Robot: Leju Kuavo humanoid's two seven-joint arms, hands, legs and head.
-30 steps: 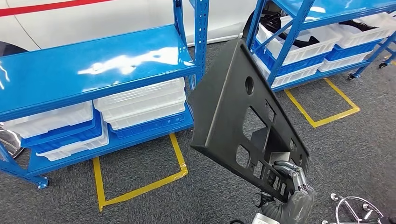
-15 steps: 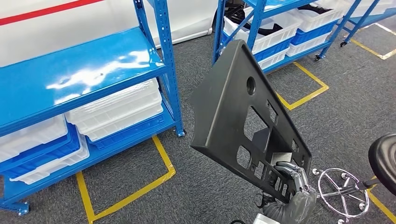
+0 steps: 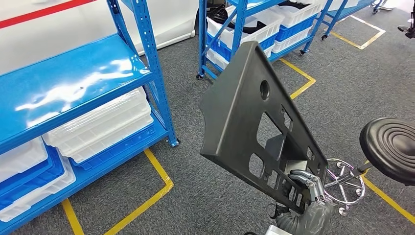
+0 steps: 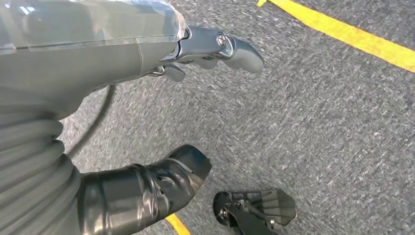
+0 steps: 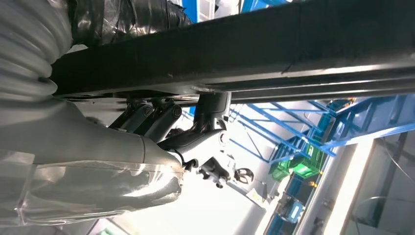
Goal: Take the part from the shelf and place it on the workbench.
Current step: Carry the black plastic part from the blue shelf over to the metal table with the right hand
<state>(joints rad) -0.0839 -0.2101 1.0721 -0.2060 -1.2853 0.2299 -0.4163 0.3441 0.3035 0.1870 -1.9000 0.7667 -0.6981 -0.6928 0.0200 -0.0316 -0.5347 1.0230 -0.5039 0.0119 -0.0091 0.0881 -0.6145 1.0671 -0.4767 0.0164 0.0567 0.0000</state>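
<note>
Looking at your head view, the right hand [image 3: 309,196] grips the black part [image 3: 254,122] by its lower edge, tilted above grey carpet beside a black stool [image 3: 391,149]. Left hand [image 4: 147,122] hangs with fingers apart, holding nothing.

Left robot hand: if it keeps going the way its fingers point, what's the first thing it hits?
Most likely the grey carpet floor. The left robot hand hangs empty, fingers apart, with nothing between them and the floor. Depth is unclear, and the yellow floor tape lies off to one side.
</note>
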